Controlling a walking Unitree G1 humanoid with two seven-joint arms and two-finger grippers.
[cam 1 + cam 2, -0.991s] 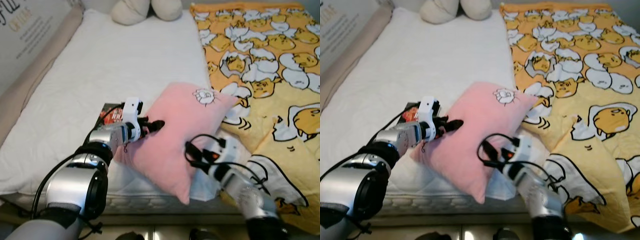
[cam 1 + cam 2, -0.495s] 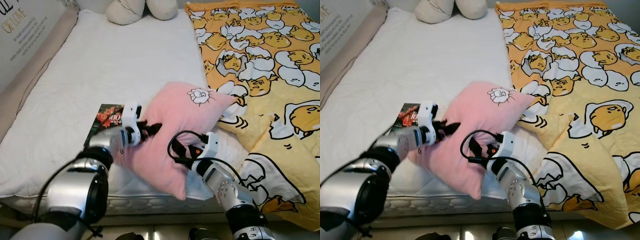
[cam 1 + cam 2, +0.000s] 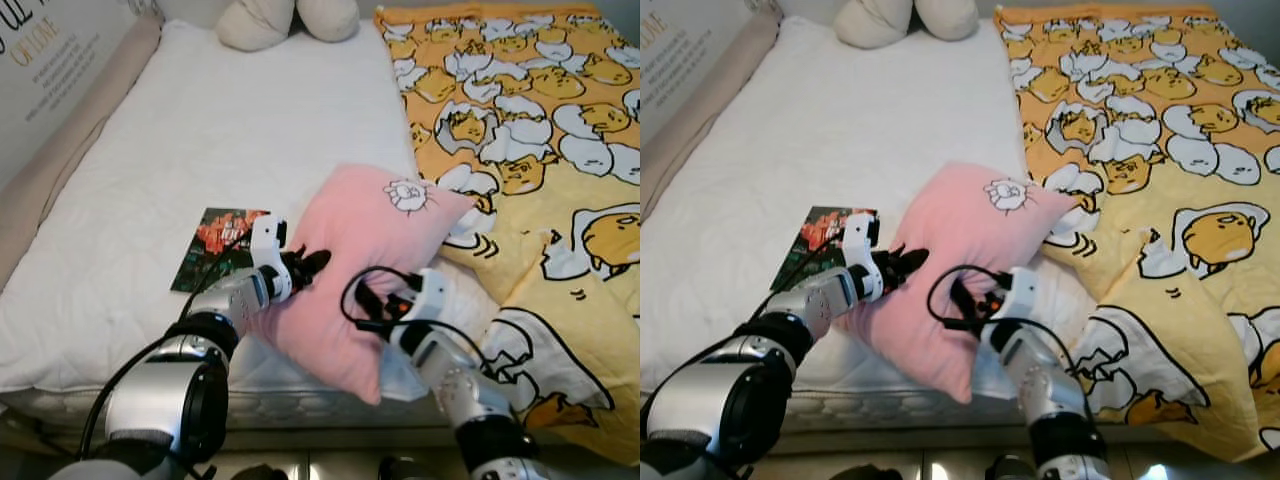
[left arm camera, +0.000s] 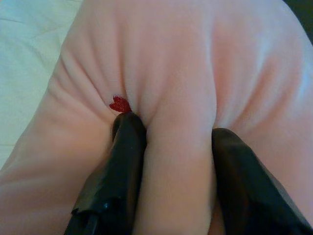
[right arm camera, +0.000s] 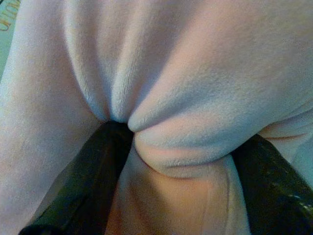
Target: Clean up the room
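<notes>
We look down on a white bed (image 3: pixel 230 130) with a yellow egg-print blanket (image 3: pixel 540 150) spread over its right side. Near the foot edge lies a pink pillow (image 3: pixel 370 260), its long axis running diagonally, one corner toward the blanket, the opposite low corner hanging just past the mattress edge. Its small embroidered patch faces up near the far corner. Beside it, on the left, a magazine (image 3: pixel 215 245) lies flat on the sheet.

The head views show both arms reaching in, yet not the grip itself — the wrist views do. In the left wrist view, the left gripper (image 4: pixel 176 161) pinches a ridge of pink fabric between its black fingers (image 4: pixel 122 166), close to a small red mark. In the right wrist view, the right gripper (image 5: pixel 176 161) likewise clamps a thick fold of the pillow.

Against half a second ago, the pillow lies much as it did, and both grippers stay clamped on it.
</notes>
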